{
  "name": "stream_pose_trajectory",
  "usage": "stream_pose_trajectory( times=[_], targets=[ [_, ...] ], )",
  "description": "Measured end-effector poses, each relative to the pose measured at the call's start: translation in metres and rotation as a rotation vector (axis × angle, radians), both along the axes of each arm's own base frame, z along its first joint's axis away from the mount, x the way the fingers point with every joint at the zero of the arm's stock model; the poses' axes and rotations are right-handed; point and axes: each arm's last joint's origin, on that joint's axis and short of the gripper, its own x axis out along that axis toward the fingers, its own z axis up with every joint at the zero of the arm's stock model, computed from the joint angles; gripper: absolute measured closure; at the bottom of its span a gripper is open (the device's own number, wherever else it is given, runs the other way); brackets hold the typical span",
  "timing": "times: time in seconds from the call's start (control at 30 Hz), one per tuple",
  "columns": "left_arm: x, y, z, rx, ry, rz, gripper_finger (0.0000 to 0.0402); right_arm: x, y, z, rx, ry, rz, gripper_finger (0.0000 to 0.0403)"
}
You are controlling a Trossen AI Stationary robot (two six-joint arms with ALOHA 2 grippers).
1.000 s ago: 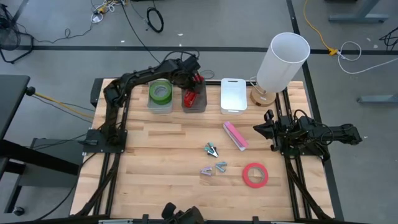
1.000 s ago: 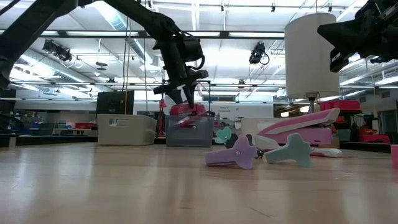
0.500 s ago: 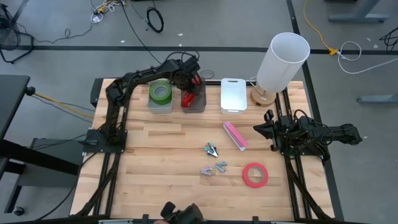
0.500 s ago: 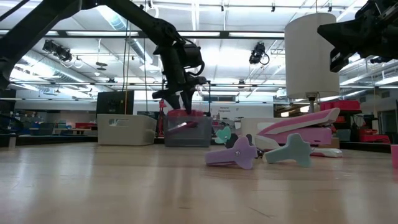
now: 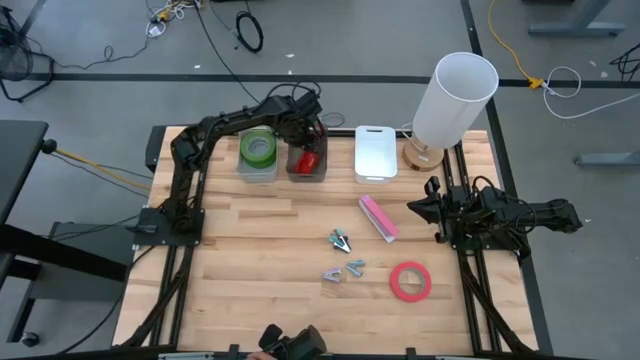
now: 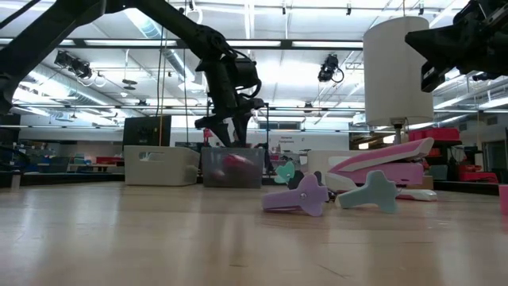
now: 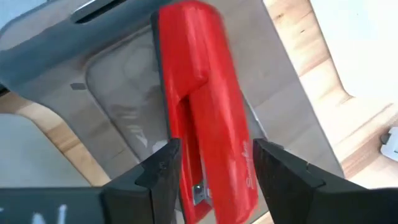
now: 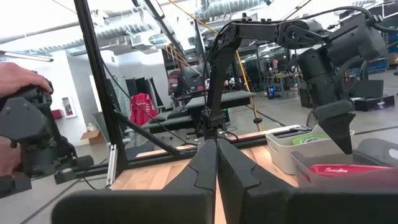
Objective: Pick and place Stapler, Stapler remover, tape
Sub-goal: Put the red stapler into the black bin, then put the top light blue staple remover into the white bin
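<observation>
My left gripper (image 5: 304, 140) stands open over a clear bin (image 5: 322, 172) at the table's far edge. A red stapler (image 7: 208, 112) lies in the bin, below and between the fingertips; the low view shows the stapler's red in the bin's upper half. A green tape roll (image 5: 257, 148) sits in the neighbouring bin. On the table lie a pink stapler (image 5: 378, 217), three small stapler removers (image 5: 341, 240) and a red-pink tape roll (image 5: 410, 281). My right gripper (image 8: 216, 149) waits shut at the right edge.
A white open box (image 5: 375, 152) stands to the right of the bins, and a tall white lamp (image 5: 455, 95) on a wooden base at the far right corner. Bare wood lies between the bins and the loose things in the middle. A person's hand (image 8: 18, 81) shows beyond the table.
My left gripper has sunk a little toward the bin with the red stapler, then opened and let go. The stapler, held at the bin's rim a second ago, has dropped out of the fingers and now lies down inside the bin.
</observation>
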Motion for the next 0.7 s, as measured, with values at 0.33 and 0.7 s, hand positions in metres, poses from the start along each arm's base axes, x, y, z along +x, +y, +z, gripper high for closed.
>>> stream_pose_trajectory(
  times=[0.33,0.7],
  targets=[
    [0.001,0.001,0.001,0.021,-0.007,0.004,0.0179,0.0,0.0,0.0,0.0,0.0,0.0,0.0386],
    [0.005,0.004,0.014,0.039,-0.048,-0.008,0.0179,0.0,0.0,0.0,0.0,0.0,0.0,0.0386]
  ],
)
